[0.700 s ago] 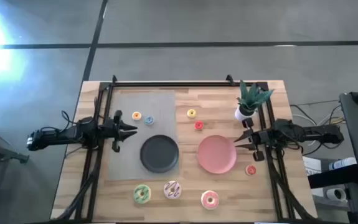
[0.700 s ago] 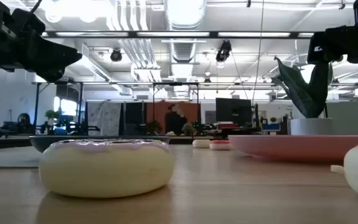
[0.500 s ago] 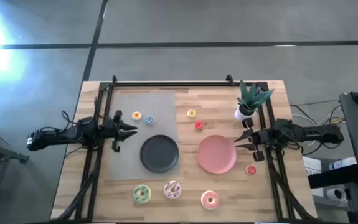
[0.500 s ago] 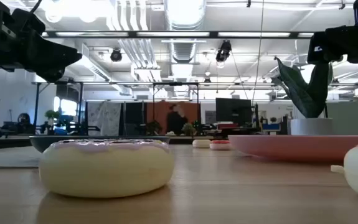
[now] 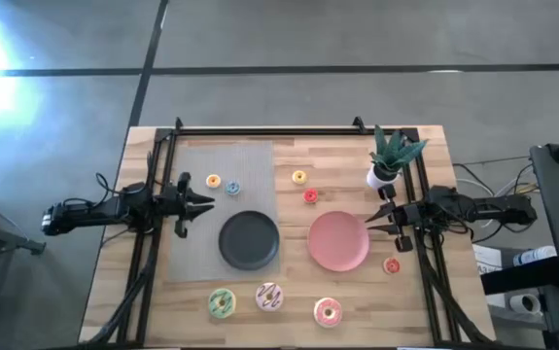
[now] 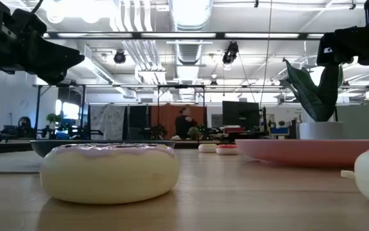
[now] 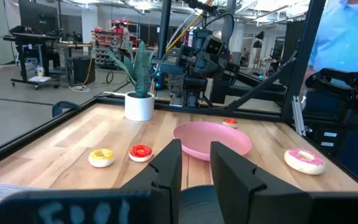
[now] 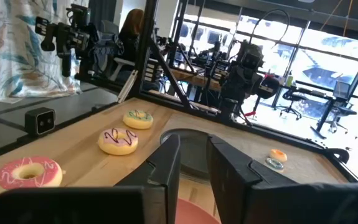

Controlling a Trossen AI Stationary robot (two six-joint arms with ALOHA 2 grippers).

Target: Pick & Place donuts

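Along the counter's (image 5: pixel 289 160) near edge three donuts (image 5: pixel 269 297) wait; my narrowly parted, empty left hand (image 5: pixel 207 203) and right hand (image 5: pixel 373 222) could straddle them poorly and knock one off.

Open-plan robotics lab, exposed silver ceiling ducts (image 6: pixel 190 16), black computer monitor (image 6: pixel 240 114), further dark robot arm rigs (image 8: pixel 244 68), polished concrete floor (image 5: pixel 308 34)

On my wooden table (image 5: pixel 289 160), the round black plate (image 5: pixel 250 240) sits on the flat grey mat (image 5: pixel 223 160), at nine o'clock from the round pink plate (image 5: pixel 338 241). The green frosted donut (image 5: pixel 223 302), white streaked donut (image 5: pixel 269 297) and pink frosted donut (image 5: pixel 328 311) lie in a row at six o'clock from both plates. The small potted plant (image 5: pixel 386 160) stands at one o'clock from the pink plate.
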